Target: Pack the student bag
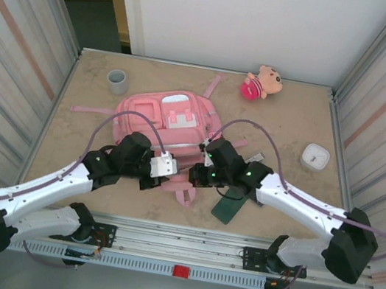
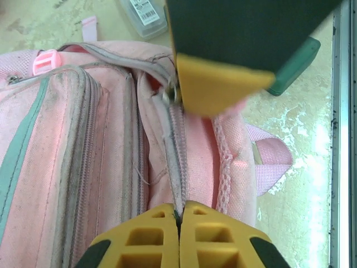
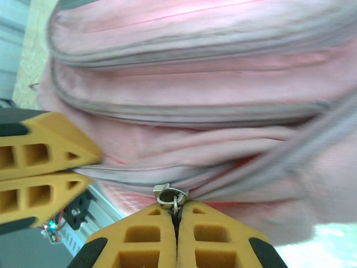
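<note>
Currently the bag (image 1: pixel 172 115) lies flat in the middle of the table (image 1: pixel 270 216), front pockets up, straps splayed, its near end under both claws. We cannot confirm anything packed, since the interior is hidden.

Loose items lie outside the bag:
- green case (image 1: pixel 229 208), just beside its near right corner
- doll (image 1: pixel 262 83), at the far edge
- white box (image 1: pixel 315 157), well to the right
- cup (image 1: pixel 118 81), far left

Left claw (image 2: pixel 179 220): closed, pinching the zip tape at the bag's near end. Right claw (image 3: pixel 176 215): closed on the zip pull (image 3: pixel 170 195), a little further along the same zip.

We judge this the zip-opening step, so the task is early. Left to do: open the compartment, load the items, zip shut.
</note>
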Controlling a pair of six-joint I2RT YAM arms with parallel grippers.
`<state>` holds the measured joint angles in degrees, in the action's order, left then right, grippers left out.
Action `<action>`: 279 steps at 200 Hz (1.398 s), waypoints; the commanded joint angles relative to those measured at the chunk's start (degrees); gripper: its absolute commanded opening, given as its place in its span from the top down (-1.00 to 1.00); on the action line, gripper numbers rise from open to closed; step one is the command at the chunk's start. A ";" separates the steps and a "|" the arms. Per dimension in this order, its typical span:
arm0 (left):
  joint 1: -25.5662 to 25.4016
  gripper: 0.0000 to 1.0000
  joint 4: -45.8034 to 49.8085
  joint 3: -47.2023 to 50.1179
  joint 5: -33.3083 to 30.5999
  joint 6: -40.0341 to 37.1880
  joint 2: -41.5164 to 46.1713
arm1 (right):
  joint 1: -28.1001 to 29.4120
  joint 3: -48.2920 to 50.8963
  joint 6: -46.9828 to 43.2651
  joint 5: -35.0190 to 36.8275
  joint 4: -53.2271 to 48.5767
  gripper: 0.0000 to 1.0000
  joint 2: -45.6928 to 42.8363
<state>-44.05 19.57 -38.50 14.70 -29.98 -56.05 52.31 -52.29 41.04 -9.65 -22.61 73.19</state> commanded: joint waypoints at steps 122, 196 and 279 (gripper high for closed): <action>-5.39 -0.21 1.32 -6.68 -0.39 6.98 -1.33 | -0.13 -0.63 -10.64 -15.94 0.89 1.00 -3.72; -5.69 0.41 3.92 -7.28 -0.13 4.11 -6.56 | -0.64 -0.93 -10.96 -17.40 0.87 1.00 -4.81; -4.56 1.00 8.25 -4.12 0.55 -3.57 7.75 | -23.64 4.60 -13.48 -16.46 -2.53 1.00 -1.69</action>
<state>-49.28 23.44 -42.72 13.76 -29.80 -53.06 34.76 -48.42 29.85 -31.31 -22.33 69.69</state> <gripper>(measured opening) 0.070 0.060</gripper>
